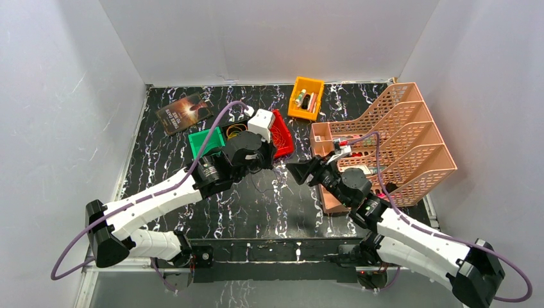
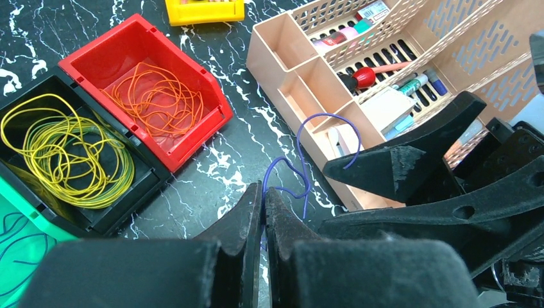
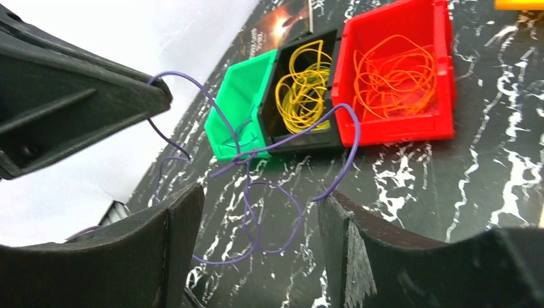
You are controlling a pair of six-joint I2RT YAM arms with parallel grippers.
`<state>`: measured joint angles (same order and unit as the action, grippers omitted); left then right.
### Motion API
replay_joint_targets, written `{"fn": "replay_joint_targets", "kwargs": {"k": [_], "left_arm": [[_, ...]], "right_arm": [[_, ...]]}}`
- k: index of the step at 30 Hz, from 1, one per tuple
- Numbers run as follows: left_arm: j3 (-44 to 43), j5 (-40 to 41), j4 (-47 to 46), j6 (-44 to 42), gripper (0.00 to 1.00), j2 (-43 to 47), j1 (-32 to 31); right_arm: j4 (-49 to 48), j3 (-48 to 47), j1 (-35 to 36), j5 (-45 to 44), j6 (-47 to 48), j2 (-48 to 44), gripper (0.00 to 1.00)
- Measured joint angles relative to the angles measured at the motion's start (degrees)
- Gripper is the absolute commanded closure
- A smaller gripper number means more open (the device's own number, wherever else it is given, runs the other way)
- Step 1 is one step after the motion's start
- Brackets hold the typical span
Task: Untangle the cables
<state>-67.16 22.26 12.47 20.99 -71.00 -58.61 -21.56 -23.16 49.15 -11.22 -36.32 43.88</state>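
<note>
Left tool [image 2: 264, 196] pressed shut, pinching purple wire [image 2: 299, 147]; right tool [image 3: 256, 205] spread, wire loops hanging in front of its jaws; close right on single strand near left's tip; draw apart slowly, easing crossings.

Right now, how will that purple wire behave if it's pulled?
Probably floppy: the purple wire sags in loose loops from the shut left gripper. Likely very light, being so thin. May snag: its loops cross near the open right gripper.
</note>
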Motion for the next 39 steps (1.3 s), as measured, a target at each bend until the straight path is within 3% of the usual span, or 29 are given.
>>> {"fn": "replay_joint_targets", "kwargs": {"k": [9,14,24,35,39], "left_arm": [[0.0,-0.7,-0.09,0.04,1.0,-0.02,0.0],[0.0,-1.73,-0.39,0.26,1.0,-0.07,0.0],[0.0,-3.96,-0.46,0.66,1.0,-0.04,0.0],[-5.77,-4.13,2.03,-0.42,1.0,1.66,0.0],[-8.41,-3.43,2.62,-1.51,1.0,3.28,0.0]], "right_arm": [[-12.79,0.61,0.0,1.99,-2.56,8.57,0.28],[-18.71,0.59,-0.02,2.4,-2.69,14.05,0.33],[-22.21,0.35,0.0,-4.61,-2.6,21.27,0.62],[-19.89,-0.07,-0.33,-11.39,-2.82,26.97,0.79],[-19.26,0.24,-0.33,-11.1,-2.84,28.44,0.93]]}}
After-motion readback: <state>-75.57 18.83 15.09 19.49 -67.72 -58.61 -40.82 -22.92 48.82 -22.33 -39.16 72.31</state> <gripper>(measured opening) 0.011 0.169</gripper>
